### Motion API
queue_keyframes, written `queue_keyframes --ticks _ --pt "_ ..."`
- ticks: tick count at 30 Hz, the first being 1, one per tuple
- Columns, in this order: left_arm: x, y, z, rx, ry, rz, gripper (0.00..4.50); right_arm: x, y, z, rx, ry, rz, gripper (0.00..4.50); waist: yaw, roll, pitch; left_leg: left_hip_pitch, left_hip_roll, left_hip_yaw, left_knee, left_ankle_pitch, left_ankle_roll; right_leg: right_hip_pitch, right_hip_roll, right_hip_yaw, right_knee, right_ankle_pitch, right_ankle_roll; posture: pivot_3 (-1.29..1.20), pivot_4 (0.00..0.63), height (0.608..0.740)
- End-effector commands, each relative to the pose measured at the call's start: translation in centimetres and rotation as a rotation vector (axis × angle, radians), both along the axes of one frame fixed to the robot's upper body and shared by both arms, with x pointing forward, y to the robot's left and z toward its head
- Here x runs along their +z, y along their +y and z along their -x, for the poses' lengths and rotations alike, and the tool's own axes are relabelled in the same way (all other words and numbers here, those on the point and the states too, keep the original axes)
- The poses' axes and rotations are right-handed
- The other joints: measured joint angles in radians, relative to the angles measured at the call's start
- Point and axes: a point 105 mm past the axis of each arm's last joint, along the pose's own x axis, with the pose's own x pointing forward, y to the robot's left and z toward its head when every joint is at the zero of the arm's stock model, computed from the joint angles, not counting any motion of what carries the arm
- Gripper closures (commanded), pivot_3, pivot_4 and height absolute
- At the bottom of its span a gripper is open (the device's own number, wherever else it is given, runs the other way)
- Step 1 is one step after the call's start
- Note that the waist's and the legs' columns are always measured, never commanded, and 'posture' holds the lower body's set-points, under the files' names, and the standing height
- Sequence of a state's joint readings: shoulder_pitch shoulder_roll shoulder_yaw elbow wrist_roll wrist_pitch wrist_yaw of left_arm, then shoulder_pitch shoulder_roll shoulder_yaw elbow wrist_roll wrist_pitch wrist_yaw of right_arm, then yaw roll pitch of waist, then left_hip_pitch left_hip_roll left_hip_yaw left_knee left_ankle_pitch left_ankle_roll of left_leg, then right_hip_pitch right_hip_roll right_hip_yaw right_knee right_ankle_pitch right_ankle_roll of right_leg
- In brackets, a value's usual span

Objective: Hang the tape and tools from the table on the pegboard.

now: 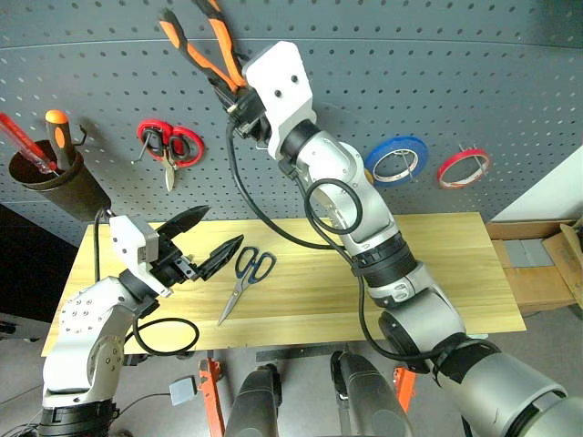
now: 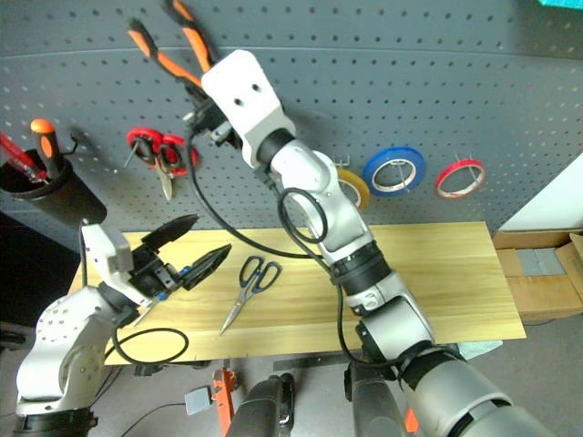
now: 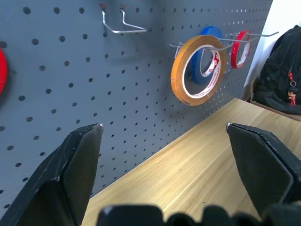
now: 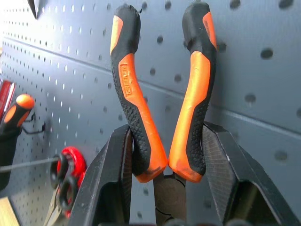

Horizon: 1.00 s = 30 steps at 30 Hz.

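My right jaws [image 4: 162,155] are clamped on the pliers [image 1: 202,47] near the pivot, handles pointing up at the pegboard [image 1: 437,82], so the spread orange grips can straddle a hook; they are raised high against the panel, not yet hung as far as I can judge. My left jaws [image 1: 199,238] stand wide apart and empty, low over the counter [image 1: 455,273], probably ready for the dark-handled scissors [image 1: 246,278] lying just beside them. The yellow tape [image 3: 197,70] already hangs on its hook beside the blue roll [image 1: 397,157].
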<state>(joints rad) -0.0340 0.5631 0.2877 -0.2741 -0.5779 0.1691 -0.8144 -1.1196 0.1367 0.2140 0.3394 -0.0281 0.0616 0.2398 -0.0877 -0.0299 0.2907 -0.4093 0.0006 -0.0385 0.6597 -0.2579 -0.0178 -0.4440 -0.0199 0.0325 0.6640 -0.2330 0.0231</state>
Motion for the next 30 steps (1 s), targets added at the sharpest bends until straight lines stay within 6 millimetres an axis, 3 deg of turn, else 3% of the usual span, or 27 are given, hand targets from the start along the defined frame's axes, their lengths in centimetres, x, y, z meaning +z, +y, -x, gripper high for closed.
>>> queue_keyframes --ticks 1,13,25,30 --pt "0.8 -0.2 0.1 -0.001 -0.040 -0.002 0.00 2.0 0.2 1.1 0.031 -0.087 -0.060 2.77 0.001 0.000 0.000 0.000 0.000 0.000 0.000 0.000 0.000 0.000 0.000 0.000 0.000 0.000 0.000 -0.06 0.286 0.740" --pt "0.9 -0.9 -0.2 -0.018 -0.056 -0.001 0.00 -1.0 -0.7 0.5 0.019 -0.096 -0.070 2.77 0.002 0.000 0.000 -0.001 0.000 -0.001 0.001 0.000 0.000 0.000 0.000 -0.001 0.000 0.000 0.000 -0.06 0.283 0.740" --pt "1.4 -1.2 -0.9 -0.016 -0.089 0.002 0.00 0.2 -1.3 0.4 0.015 -0.161 -0.127 2.77 0.002 0.000 0.000 -0.002 0.000 -0.001 0.001 0.000 0.000 -0.001 0.000 -0.001 0.001 0.000 0.000 -0.06 0.282 0.740" --pt "1.7 -1.6 -1.2 -0.012 -0.107 0.006 0.00 -0.6 -1.0 -0.4 0.005 -0.149 -0.114 2.77 0.002 0.000 0.000 -0.002 0.000 -0.001 0.001 0.000 0.000 -0.001 0.000 -0.001 0.001 0.000 0.000 -0.05 0.283 0.740"
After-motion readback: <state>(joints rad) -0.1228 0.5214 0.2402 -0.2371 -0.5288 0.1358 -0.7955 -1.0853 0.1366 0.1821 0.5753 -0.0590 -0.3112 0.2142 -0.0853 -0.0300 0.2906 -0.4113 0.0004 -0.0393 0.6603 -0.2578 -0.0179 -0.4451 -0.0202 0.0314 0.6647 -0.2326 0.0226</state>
